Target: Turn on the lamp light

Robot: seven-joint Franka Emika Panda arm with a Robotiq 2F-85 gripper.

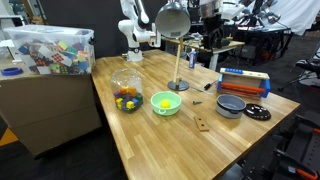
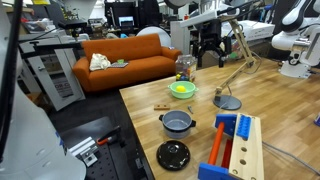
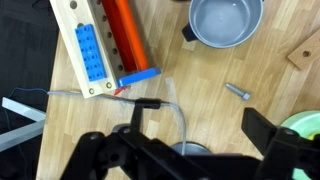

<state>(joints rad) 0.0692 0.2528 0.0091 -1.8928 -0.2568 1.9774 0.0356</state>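
The lamp [image 1: 172, 20] stands at the middle of the wooden table. It has a silver dome shade, a thin wooden stem and a small round base. Its base [image 2: 228, 102] and leaning stem show in an exterior view. In the wrist view a round grey part of the lamp [image 3: 190, 150] lies at the bottom edge, with a grey cable and a black inline switch [image 3: 146, 102] leading to it. My gripper [image 1: 207, 35] hangs high beside the shade and shows in both exterior views [image 2: 207, 50]. In the wrist view its jaws [image 3: 198, 125] are wide open and empty.
On the table are a green bowl [image 1: 166, 102], a glass jar [image 1: 127, 90], a grey pot [image 1: 230, 104], a black lid [image 1: 258, 113], a blue and orange wooden toy box [image 1: 244, 82], a wooden block [image 1: 202, 123] and a bolt [image 3: 238, 91]. An orange sofa [image 2: 125, 60] stands beyond.
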